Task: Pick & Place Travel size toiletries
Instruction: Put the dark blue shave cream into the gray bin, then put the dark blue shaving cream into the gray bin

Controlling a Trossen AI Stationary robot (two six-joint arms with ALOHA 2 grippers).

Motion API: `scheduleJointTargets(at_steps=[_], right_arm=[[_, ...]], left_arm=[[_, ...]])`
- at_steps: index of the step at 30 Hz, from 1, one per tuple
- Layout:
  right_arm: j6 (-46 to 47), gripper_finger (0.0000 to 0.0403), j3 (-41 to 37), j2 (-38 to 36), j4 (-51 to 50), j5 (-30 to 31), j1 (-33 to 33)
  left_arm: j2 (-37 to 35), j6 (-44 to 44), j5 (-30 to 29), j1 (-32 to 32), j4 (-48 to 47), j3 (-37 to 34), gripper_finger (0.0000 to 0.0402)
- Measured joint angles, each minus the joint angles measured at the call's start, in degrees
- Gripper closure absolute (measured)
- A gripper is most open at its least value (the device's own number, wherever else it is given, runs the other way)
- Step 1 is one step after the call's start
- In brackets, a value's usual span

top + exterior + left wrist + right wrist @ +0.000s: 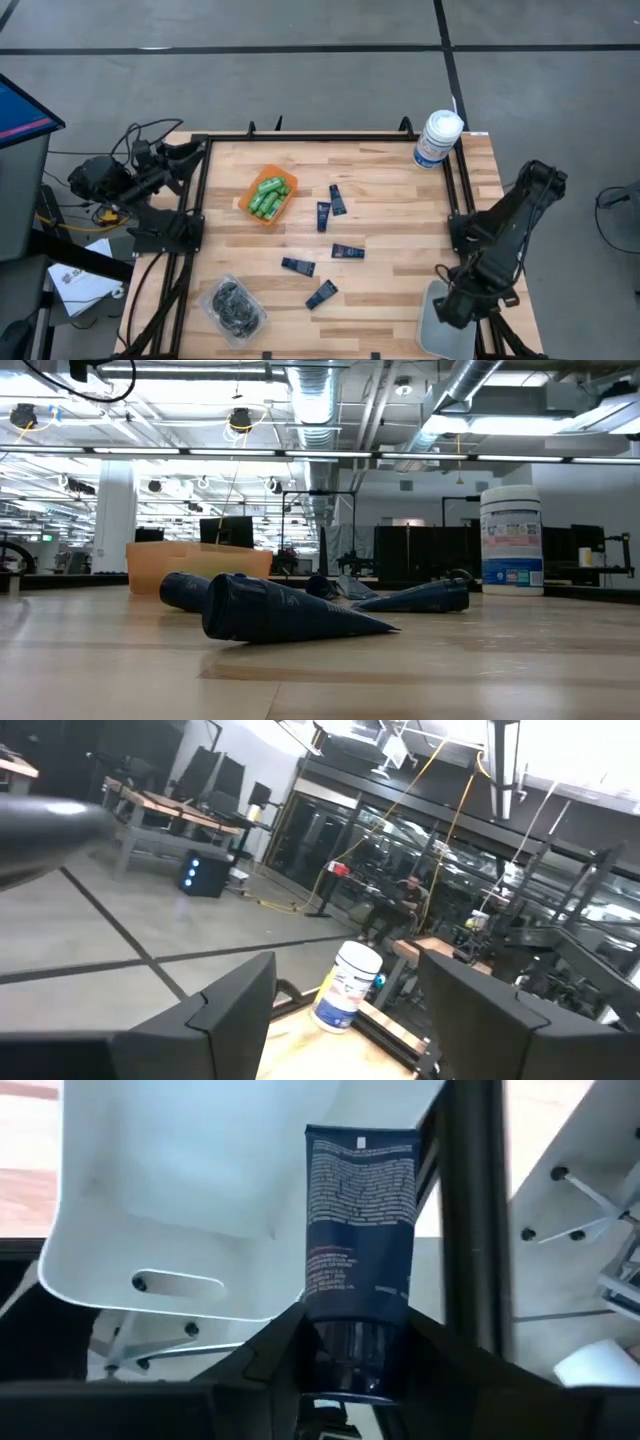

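Note:
Several flat navy tubes (323,215) lie flat on the wooden table; in the low view one tube (280,610) is nearest. Bright green bottles (268,197) fill an orange tray (246,204). A clear packet of black round pieces (233,307) lies near the table's near-left corner. My right gripper (350,1385) is shut on one navy tube (360,1220) over a white bin (432,328) at the table's near-right corner. My left gripper (345,1020) waits open, off the table's left edge. My right gripper pinches the navy tube by its dark cap end (348,1348) between the two fingers. The tube is lifted clear and sticks straight out ahead of the fingers, its flat crimped end (360,1135) farthest from them, above the white bin (170,1200).
A large white canister with a blue label (438,138) stands at the table's far-right corner, seen too in the low view (512,540). A black frame rail (458,190) runs along the table's edges. Bare wood lies between the tubes and the right rail.

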Motion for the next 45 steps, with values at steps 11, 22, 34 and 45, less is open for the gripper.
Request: scheduleJointTargets(at_steps=[11,22,34,45], right_arm=[[-0.9,0.0258,0.0,9.6,3.7,0.1,-0.5],[-9.9,0.0277,0.0,17.7,5.4,0.3,-4.3],[-16.0,0.0207,0.0,17.2,4.7,1.3,-6.5],[-30.8,0.0188,0.0,2.7,2.1,25.4,-16.7]], left_arm=[[0.0,0.0,-1.5,0.0,0.0,0.0,0.016],[0.0,0.0,-2.4,0.0,0.0,0.0,0.016],[0.0,-0.2,-2.4,0.0,0.0,0.0,0.016],[-0.8,-0.2,-1.3,0.0,0.1,-0.1,0.016]])
